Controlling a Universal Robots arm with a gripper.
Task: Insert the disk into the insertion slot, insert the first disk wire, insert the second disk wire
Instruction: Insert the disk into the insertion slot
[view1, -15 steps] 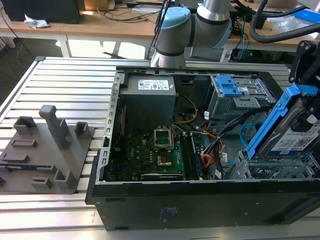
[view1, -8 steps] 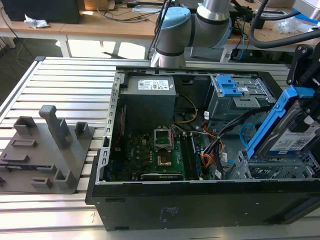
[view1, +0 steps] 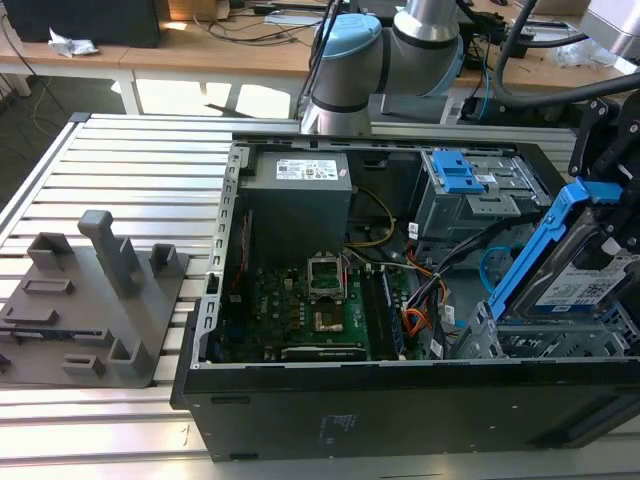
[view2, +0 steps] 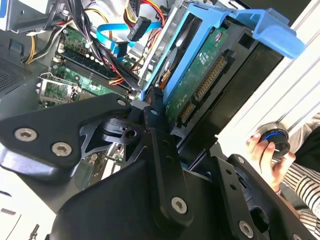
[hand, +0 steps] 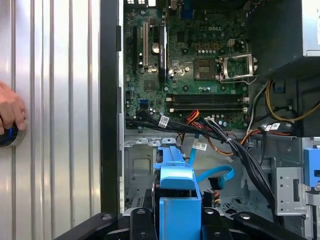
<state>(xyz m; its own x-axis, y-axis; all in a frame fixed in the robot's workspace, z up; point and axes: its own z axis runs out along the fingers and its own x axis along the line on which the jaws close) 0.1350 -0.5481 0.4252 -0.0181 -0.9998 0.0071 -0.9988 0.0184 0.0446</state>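
Just below the gripper (hand: 175, 219), clamped on the tilted disk (view1: 590, 285), sits the insertion slot (view1: 540, 340), with the second disk wire (hand: 216, 174) and black cable bundle (hand: 245, 155) crowding beside it, motherboard (hand: 200, 60) beyond.

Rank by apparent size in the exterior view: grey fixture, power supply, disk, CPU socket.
1. grey fixture, largest.
2. power supply and disk: about alike. The disk sits nearer the camera and is cut off by the picture's edge, so I leave them unranked.
3. CPU socket, smallest.
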